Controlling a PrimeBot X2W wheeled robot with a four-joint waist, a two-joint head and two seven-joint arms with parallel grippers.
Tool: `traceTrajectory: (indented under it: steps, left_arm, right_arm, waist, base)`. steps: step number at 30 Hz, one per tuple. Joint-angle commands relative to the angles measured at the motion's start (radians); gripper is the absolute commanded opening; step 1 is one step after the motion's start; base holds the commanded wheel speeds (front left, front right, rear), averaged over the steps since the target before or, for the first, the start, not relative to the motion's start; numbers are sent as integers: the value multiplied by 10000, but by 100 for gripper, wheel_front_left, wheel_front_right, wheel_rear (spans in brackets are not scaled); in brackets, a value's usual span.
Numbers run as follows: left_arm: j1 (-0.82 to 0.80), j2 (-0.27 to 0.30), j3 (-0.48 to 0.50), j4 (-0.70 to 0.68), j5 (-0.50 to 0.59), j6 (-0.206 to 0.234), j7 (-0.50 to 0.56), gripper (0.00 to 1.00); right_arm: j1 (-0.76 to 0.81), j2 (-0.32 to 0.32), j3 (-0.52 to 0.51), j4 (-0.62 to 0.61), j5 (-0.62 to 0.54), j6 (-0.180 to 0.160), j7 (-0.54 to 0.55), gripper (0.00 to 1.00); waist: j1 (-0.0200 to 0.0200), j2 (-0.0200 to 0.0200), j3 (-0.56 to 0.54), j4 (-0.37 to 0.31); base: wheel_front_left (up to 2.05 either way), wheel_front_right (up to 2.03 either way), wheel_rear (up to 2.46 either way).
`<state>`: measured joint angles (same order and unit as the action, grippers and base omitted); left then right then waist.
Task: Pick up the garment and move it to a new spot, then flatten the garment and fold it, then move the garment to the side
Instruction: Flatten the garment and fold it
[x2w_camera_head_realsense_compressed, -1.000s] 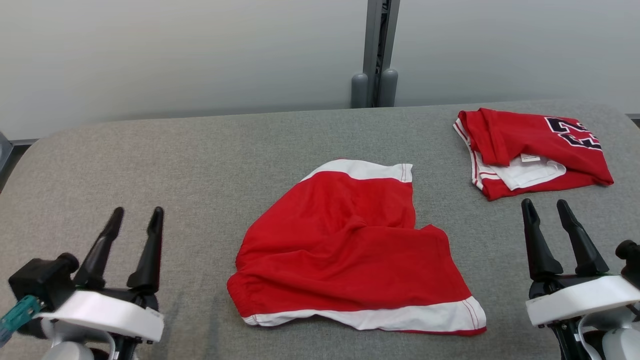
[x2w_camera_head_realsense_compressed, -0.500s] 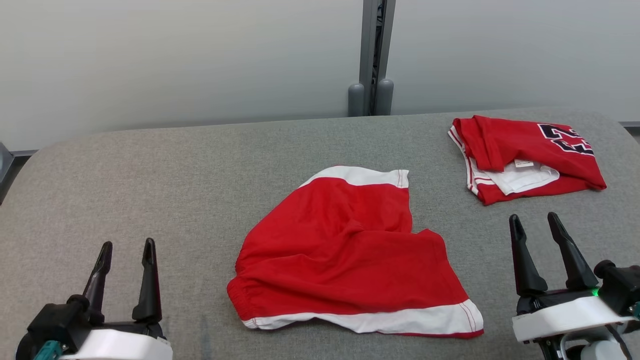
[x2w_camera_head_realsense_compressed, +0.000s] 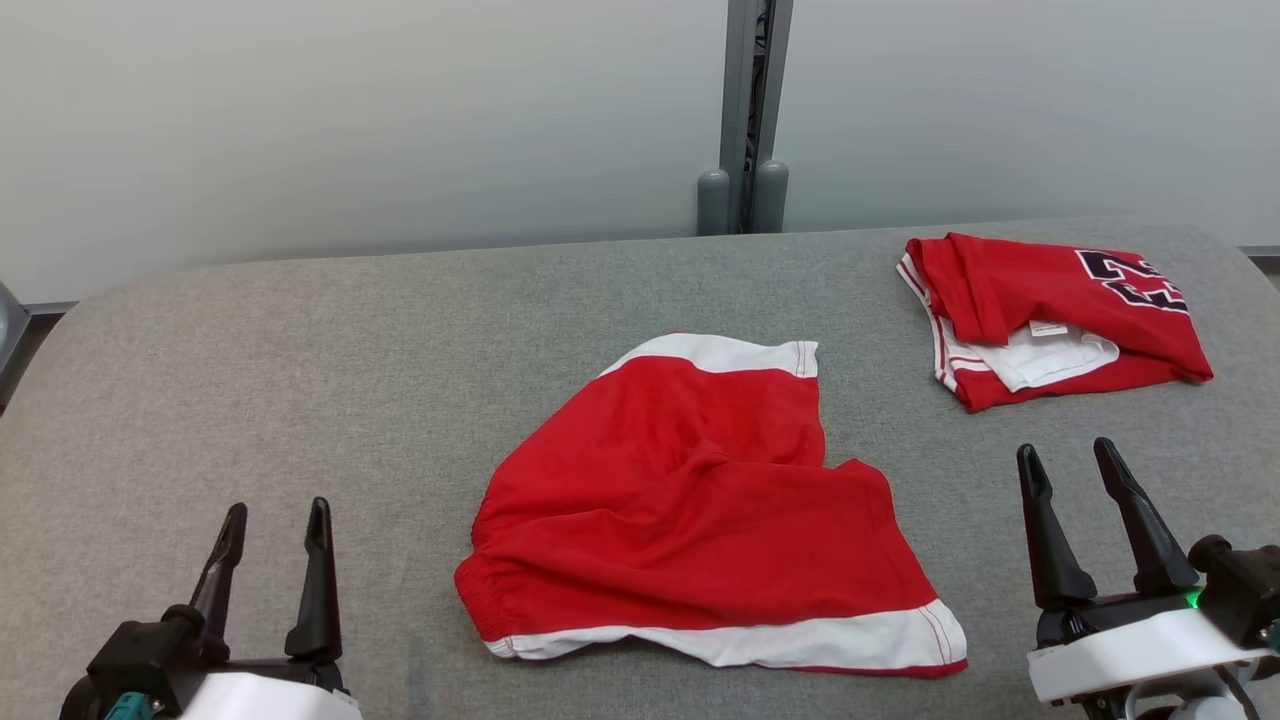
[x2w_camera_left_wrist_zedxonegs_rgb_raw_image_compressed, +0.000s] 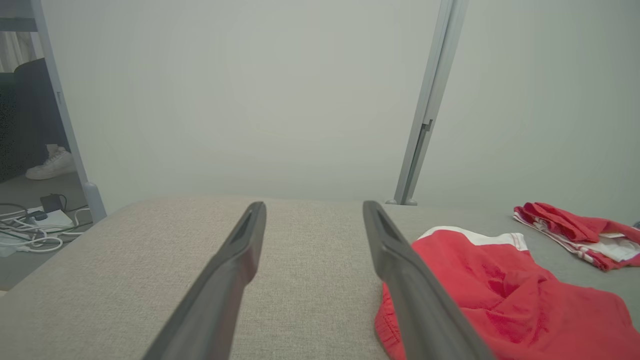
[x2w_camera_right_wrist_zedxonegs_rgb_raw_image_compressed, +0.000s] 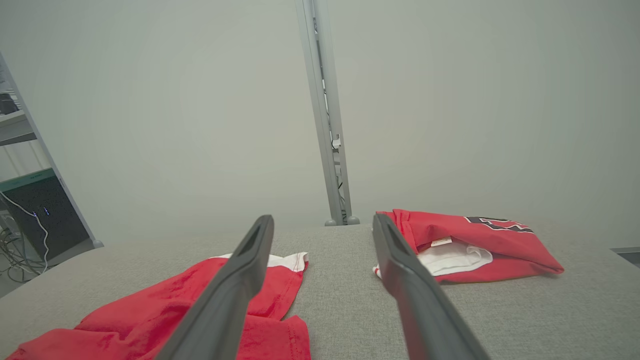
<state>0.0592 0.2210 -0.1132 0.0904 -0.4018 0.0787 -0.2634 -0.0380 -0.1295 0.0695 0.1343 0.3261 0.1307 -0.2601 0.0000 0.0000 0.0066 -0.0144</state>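
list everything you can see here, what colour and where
shorts: one, red with white bands, rumpled at the table's centre
jersey: one, red with white trim and dark print, folded at the far right of the table
table: one, grey fabric top, under both garments
wall panels: two, pale grey, behind the table
post: one, grey, between the panels
cables: a tangle, white and dark, on the floor off the table's left end
shoe: one, white, on the floor past the cables
left gripper: one, dark fingers, open, near left
right gripper: one, dark fingers, open, near right
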Motion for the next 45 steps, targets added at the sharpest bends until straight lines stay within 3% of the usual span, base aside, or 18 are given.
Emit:
traceTrajectory:
  steps: [1, 28, 32, 38, 45]
  left_arm:
    - [114, -50, 90, 73, 125, -104, -20, 100]
    - [-92, -640, 692, 462, 885, -735, -21, 100]
    - [61, -735, 615, 581, 662, -1116, -3, 100]
    - [256, -571, 117, 962, 148, -1671, 958, 100]
    - [287, -217, -656, 1226, -390, -1983, 2345, 100]
  right_arm:
    - [28, -55, -41, -56, 65, 3, -55, 100]
    - [-47, -76, 4, -63, 80, 3, -57, 100]
    - [115, -312, 309, 474, 276, 3, 39, 100]
    - [156, -907, 988, 1178, 1096, 5, 815, 100]
    - [385, -1295, 1541, 1630, 2147, 3, 2099, 100]
  waist:
    - [0, 0, 13, -2]
    - [0, 0, 12, -42]
    - [0, 0, -26, -37]
    - [0, 0, -6, -51]
    - [0, 0, 146, -67]
  base:
    - [0, 0, 0]
    - [0, 0, 0]
    - [0, 0, 0]
    - [0, 0, 0]
    - [0, 0, 0]
